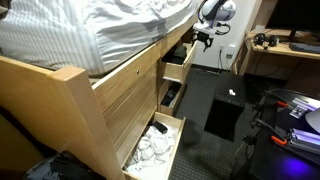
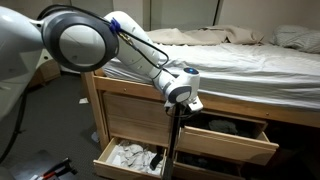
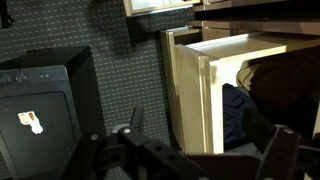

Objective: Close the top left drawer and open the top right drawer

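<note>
A wooden bed frame holds drawers under a mattress. The top left drawer (image 2: pixel 135 112) sits flush and shut; it also shows in an exterior view (image 1: pixel 125 95). The top right drawer (image 2: pixel 225 140) is pulled out and shows dark clothes inside; it also shows in an exterior view (image 1: pixel 178 62). My gripper (image 2: pixel 185 108) hangs at that drawer's left end, also in an exterior view (image 1: pixel 203 38). In the wrist view the gripper (image 3: pixel 210 135) is open, one finger on each side of the drawer's front panel (image 3: pixel 205 90), with blue cloth (image 3: pixel 235 115) behind the panel.
The bottom left drawer (image 2: pixel 118 160) stands open with white cloths in it, also in an exterior view (image 1: pixel 150 148). A black box (image 1: pixel 225 105) stands on the dark carpet opposite the drawers, also in the wrist view (image 3: pixel 40 100). A desk (image 1: pixel 290 50) is at the back.
</note>
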{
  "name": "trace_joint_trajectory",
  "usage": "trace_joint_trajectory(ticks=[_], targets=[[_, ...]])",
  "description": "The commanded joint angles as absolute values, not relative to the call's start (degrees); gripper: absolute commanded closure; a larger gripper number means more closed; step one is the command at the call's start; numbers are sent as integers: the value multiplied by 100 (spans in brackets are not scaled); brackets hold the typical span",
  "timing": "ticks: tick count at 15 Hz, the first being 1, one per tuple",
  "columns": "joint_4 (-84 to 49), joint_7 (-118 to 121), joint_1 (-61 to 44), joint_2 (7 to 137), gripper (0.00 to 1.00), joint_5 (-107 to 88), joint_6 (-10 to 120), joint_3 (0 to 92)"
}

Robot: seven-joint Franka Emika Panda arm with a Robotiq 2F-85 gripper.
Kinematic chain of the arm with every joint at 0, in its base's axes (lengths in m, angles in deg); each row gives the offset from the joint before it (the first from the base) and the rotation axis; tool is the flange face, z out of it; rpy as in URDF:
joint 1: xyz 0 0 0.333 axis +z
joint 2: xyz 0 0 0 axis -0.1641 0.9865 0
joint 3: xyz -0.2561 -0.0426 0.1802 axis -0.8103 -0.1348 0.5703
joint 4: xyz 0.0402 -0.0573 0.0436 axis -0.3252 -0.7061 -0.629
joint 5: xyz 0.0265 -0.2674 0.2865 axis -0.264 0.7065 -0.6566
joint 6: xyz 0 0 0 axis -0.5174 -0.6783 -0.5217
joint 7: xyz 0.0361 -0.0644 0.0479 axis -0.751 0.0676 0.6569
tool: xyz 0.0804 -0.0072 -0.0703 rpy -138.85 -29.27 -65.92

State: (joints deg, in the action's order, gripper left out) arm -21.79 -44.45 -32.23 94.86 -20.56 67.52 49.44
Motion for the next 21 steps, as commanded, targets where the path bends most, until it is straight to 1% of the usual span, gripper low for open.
trace_joint_trajectory(ticks=[1, 3, 5, 6, 7, 12, 14, 18, 19, 21], targets=[[-1772, -4273, -2880, 9821, 0, -2578, 6546, 4556], [-1147, -4683, -2736, 10396, 0, -2855, 6649, 4321], [-562, -4802, -2761, 10915, 0, -3164, 6872, 4321], [-1305, -4587, -2687, 10290, 0, -3080, 6722, 4264], [-1120, -4603, -2683, 10488, 0, -3113, 6746, 4248], [-1100, -4610, -2656, 10481, 0, -3102, 6744, 4213], [-873, -4720, -2627, 10714, 0, -3093, 6732, 4157], [-464, -4491, -2814, 11191, 0, -3310, 6908, 4392], [-764, -4618, -2660, 10918, 0, -3211, 6772, 4199], [-614, -4604, -2669, 11107, 0, -3268, 6850, 4223]])
